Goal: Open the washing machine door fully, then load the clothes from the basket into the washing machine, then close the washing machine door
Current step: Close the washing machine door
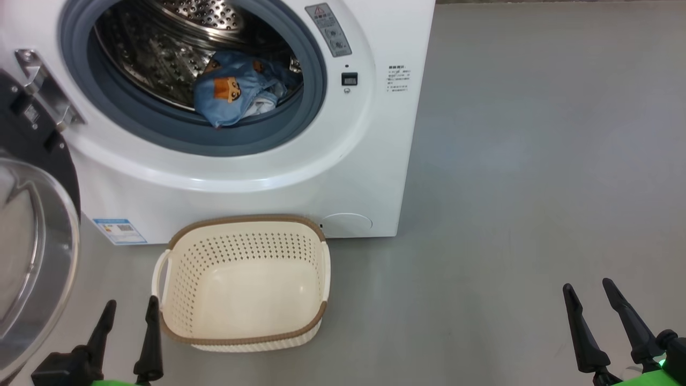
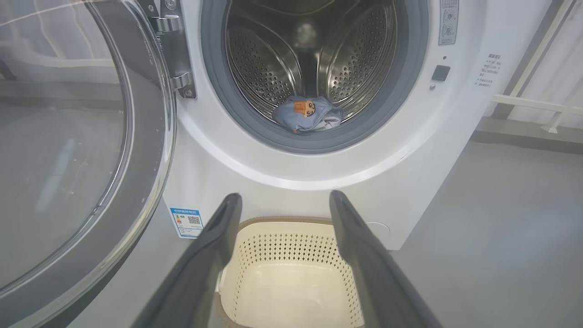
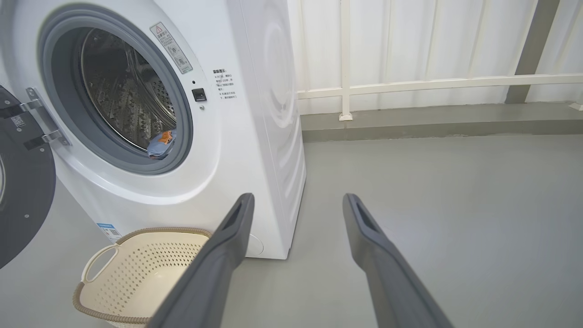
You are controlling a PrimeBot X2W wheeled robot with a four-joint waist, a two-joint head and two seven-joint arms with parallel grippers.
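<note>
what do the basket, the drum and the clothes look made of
The basket looks like matte cream moulded plastic, given its regular punched holes; its brown rim looks woven. The drum looks like shiny steel: bright glints, perforations. The clothes look like soft printed blue fabric, crumpled into folds.

I see the washing machine (image 1: 268, 182) with smooth, glossy white casing, a shiny perforated steel drum (image 1: 150, 59) and a matt grey-blue rubber gasket (image 1: 203, 140). The clothes (image 1: 236, 91) inside it are soft blue cloth. The washing machine door (image 1: 32, 252) is glossy black around clear glass. The basket (image 1: 241, 246) is cream perforated plastic, its rim woven-look brown.
</note>
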